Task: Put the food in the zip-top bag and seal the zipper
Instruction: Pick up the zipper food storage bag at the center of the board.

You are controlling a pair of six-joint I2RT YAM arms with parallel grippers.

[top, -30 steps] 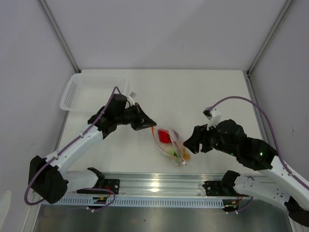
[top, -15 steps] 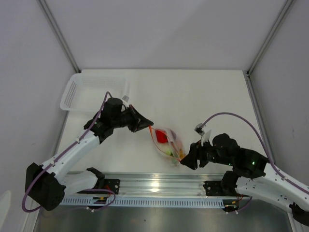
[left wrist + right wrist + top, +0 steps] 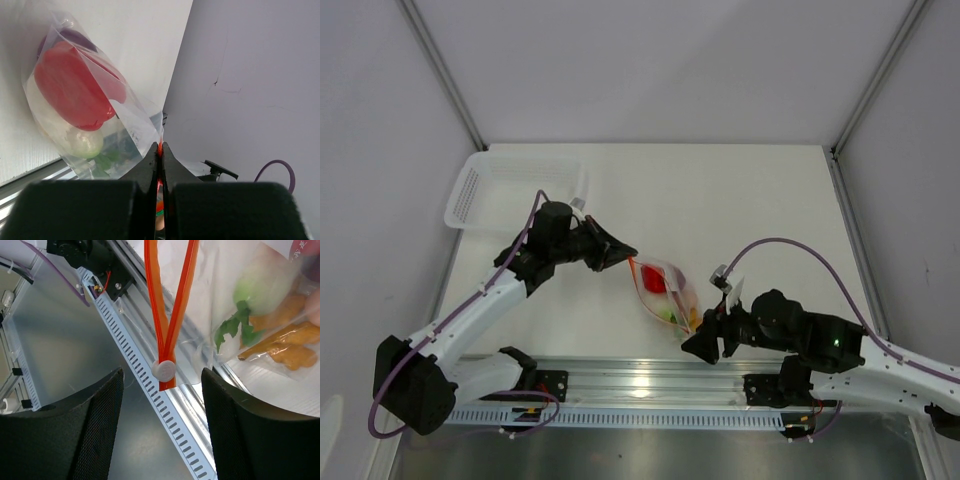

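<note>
The left pincer is clamped tight on one end of the zipper, holding the zip-top bag up off the surface; the food sits inside, beyond its fingertips; the right pincer stands wide with the white slider between its fingers, gripping nothing; the strips ahead still part in a V; closing off-centre could miss the slider, and a hard pull might tear the end from the left grip
</note>
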